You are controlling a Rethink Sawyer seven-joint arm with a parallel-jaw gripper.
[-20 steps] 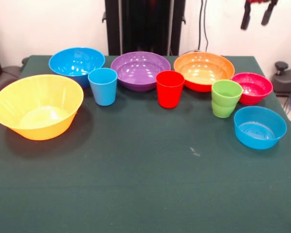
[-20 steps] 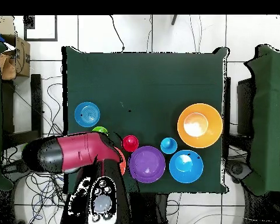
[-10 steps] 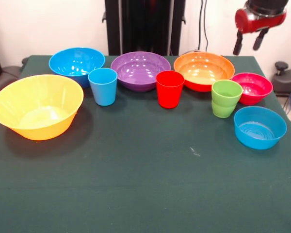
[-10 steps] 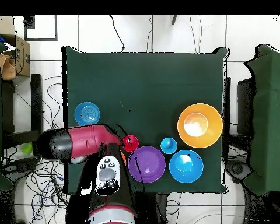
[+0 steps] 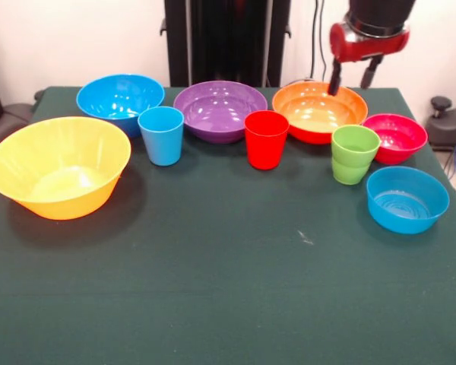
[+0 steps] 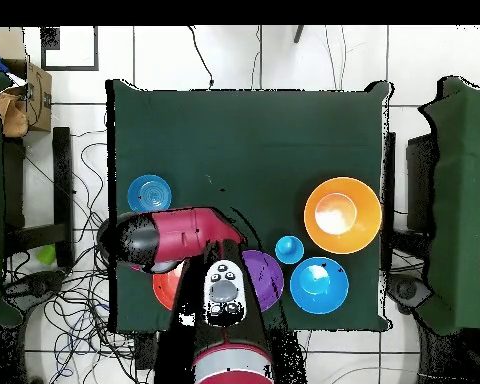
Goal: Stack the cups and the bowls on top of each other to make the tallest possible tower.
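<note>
All the ware stands separately on the green table (image 5: 228, 289). Along the back are a large blue bowl (image 5: 120, 99), a purple bowl (image 5: 220, 110) and a red-orange bowl (image 5: 319, 112). In front of them stand a light blue cup (image 5: 161, 135), a red cup (image 5: 266, 139) and a green cup (image 5: 355, 154). A very large yellow-orange bowl (image 5: 58, 166) sits at the left. At the right are a small magenta bowl (image 5: 395, 138) and a small blue bowl (image 5: 407, 199). My gripper (image 5: 351, 78) hangs open and empty above the gap between the red-orange bowl and the green cup.
In the overhead view my red arm (image 6: 179, 235) covers the red cup, green cup and magenta bowl. The yellow-orange bowl (image 6: 342, 215), large blue bowl (image 6: 319, 285), light blue cup (image 6: 289, 249) and small blue bowl (image 6: 149, 193) show there.
In the front view my gripper has come down and leftward from the top right corner to above the gap between the red-orange bowl and the green cup. No cup or bowl has moved.
</note>
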